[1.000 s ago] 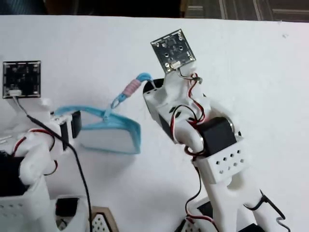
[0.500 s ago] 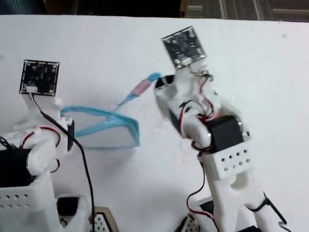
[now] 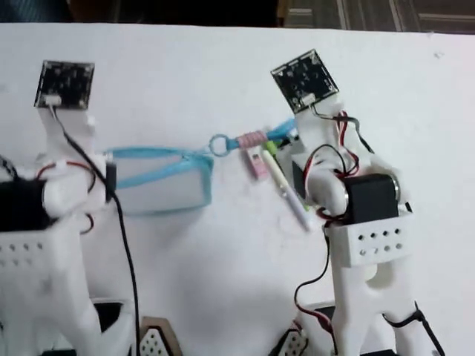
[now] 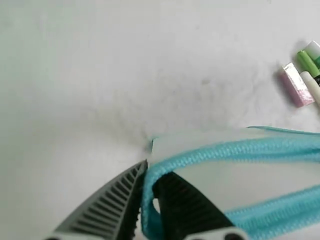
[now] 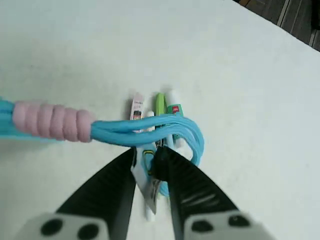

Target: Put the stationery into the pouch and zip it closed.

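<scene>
Right gripper (image 5: pixel 147 155), clamped on the blue cord zip pull with pink beads (image 5: pixel 52 121), has drawn it past the translucent blue-edged pouch (image 3: pixel 159 187). Left gripper (image 4: pixel 150 175) pinches the pouch's opposite end. Pink eraser (image 3: pixel 257 162) and green and white pens (image 3: pixel 286 193) lie beside the pouch, unpacked.

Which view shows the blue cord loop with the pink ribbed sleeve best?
The right wrist view: the blue cord loop with the pink ribbed sleeve lies close up, gripped by the right end effector. The high view shows it small.
</scene>
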